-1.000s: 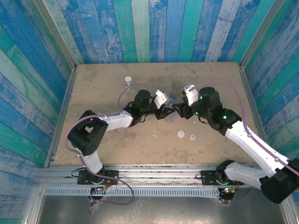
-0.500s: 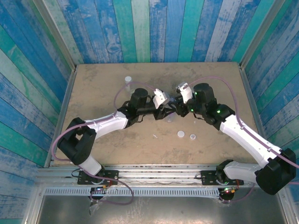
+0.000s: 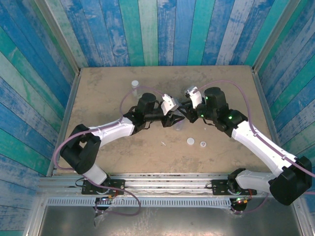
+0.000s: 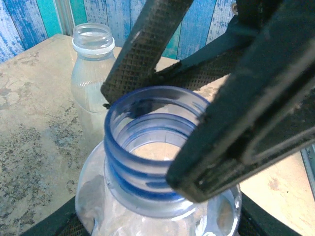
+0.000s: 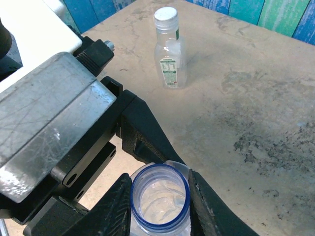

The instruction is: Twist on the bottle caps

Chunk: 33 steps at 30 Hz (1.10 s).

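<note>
Sandy tabletop is seen beneath an open bottle point(image 4: 147, 162), its body clamped between the left gripper's point(image 4: 155, 226) jaws. Its blue threaded neck is pinched between the right gripper's point(image 5: 160, 201) narrowed jaws. Two loose caps point(image 3: 190, 141) are seen apart from both jaws, toward the arm bases.

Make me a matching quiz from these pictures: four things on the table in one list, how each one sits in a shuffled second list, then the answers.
1. blue-necked bottle
2. green-labelled bottle
3. loose caps
4. white-ringed bottle

A. lying flat on the table
B. capped, standing apart
C. uncapped, neck between the fingers of the right gripper
D. uncapped, standing free

Pairs: 1-C, 2-B, 3-A, 4-D
</note>
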Motion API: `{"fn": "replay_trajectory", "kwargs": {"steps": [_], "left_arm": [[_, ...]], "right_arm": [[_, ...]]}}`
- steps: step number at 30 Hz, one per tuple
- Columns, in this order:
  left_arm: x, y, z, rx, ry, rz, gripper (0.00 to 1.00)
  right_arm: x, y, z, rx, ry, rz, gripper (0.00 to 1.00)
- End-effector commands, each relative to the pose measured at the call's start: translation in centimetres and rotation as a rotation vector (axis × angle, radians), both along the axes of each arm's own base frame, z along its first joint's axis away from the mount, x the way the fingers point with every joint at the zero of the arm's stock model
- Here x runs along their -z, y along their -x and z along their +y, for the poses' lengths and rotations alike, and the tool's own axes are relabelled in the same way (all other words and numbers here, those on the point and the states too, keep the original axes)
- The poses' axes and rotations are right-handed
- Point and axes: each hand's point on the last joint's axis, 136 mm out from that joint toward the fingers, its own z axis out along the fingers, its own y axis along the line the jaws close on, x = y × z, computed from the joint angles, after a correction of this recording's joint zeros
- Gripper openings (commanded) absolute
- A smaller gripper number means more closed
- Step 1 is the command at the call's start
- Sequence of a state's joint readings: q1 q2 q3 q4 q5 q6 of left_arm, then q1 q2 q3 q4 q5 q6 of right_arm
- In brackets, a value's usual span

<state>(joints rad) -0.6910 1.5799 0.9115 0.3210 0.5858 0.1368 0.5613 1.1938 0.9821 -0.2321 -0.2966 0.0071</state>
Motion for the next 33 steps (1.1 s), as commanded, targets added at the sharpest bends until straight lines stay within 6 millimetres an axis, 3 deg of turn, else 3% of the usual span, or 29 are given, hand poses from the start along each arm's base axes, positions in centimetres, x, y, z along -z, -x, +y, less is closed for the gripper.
{"fn": "replay_trajectory", "kwargs": {"steps": [1, 4, 7, 14, 22, 30, 33], "left_arm": [[-4.5, 1.0, 0.2, 0.027, 0.081, -0.084, 0.56], [-4.4, 1.1, 0.3, 0.026, 0.079, -0.083, 0.59], [-4.4, 1.0, 0.3, 0.017, 0.083, -0.080, 0.70], [-5.2, 1.1, 0.7, -0.006, 0.155, -0.096, 0.76], [-6.1, 1.7, 1.2, -0.011, 0.213, -0.120, 0.73], [-7.1, 2.0, 1.2, 0.002, 0.236, -0.134, 0.66], [-7.0, 2.0, 1.1, 0.011, 0.231, -0.132, 0.58]], "right_arm": [[-1.1, 0.1, 0.4, -0.023, -0.024, -0.016, 0.27], [-1.5, 0.2, 0.4, -0.023, -0.035, -0.020, 0.25], [-2.0, 0.4, 0.2, -0.017, -0.050, -0.027, 0.24], [-3.7, 0.4, -0.3, 0.025, -0.105, -0.051, 0.22], [-5.6, 1.0, -0.3, -0.012, -0.239, -0.023, 0.22], [-5.0, 1.2, 0.1, -0.045, -0.241, 0.009, 0.22], [-4.9, 1.2, 0.1, -0.047, -0.240, 0.013, 0.23]]}}
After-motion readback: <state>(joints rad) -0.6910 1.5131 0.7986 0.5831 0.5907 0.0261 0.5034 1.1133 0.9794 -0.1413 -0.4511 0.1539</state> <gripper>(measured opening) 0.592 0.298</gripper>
